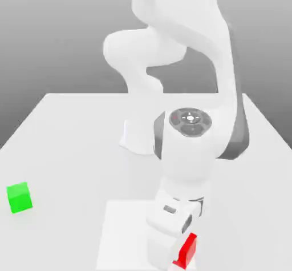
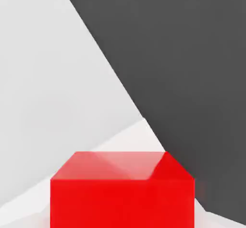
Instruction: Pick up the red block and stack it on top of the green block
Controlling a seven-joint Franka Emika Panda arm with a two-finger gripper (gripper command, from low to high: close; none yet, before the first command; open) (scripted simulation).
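Now the fingers [image 1: 178,258] have closed on the red block [image 1: 186,251], well apart from the green block [image 1: 19,198].

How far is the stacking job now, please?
Done: the arm is at the red block, claw shut on it. In hand: the block looks lifted off the table. Left: carry it to the green block, alone at the exterior view's left, and stack it.
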